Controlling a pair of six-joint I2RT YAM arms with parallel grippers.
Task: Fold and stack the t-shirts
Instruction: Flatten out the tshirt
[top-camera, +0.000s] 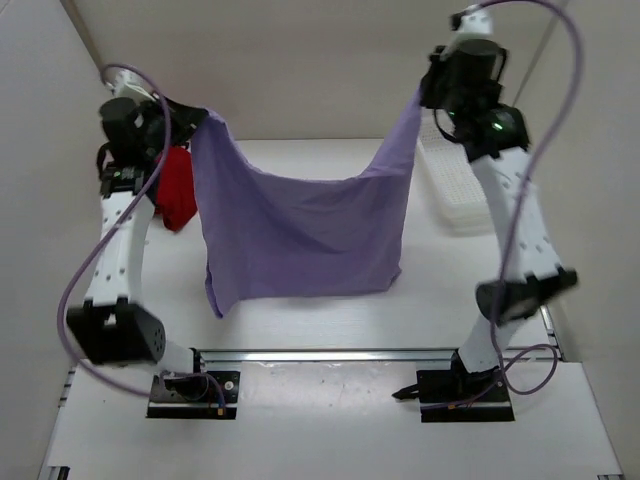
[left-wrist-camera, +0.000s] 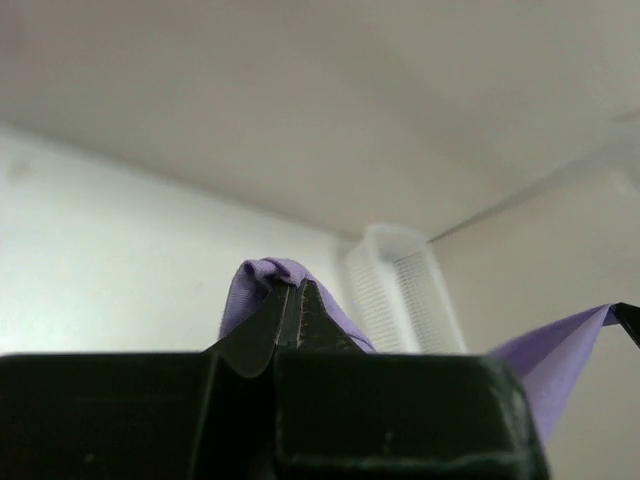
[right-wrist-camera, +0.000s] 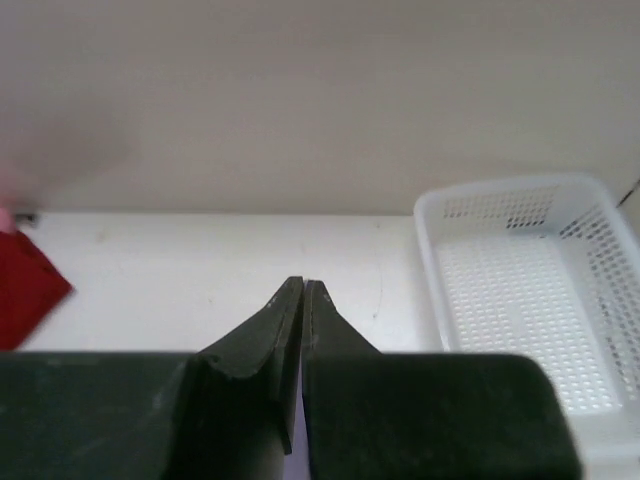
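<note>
The lavender t-shirt (top-camera: 300, 230) hangs spread between both raised arms, its lower edge at or near the table. My left gripper (top-camera: 195, 118) is shut on its upper left corner; lavender cloth (left-wrist-camera: 262, 275) bunches over the fingertips in the left wrist view. My right gripper (top-camera: 425, 92) is shut on the upper right corner; in the right wrist view the jaws (right-wrist-camera: 303, 287) are pressed together with a sliver of lavender low between them. The dark red t-shirt (top-camera: 177, 190) lies at the left behind the left arm and shows in the right wrist view (right-wrist-camera: 28, 290). The pink shirt is barely visible.
A white mesh basket (top-camera: 452, 185) stands at the right of the table, behind the right arm, also in the right wrist view (right-wrist-camera: 520, 290) and the left wrist view (left-wrist-camera: 400, 290). White walls enclose the back and sides.
</note>
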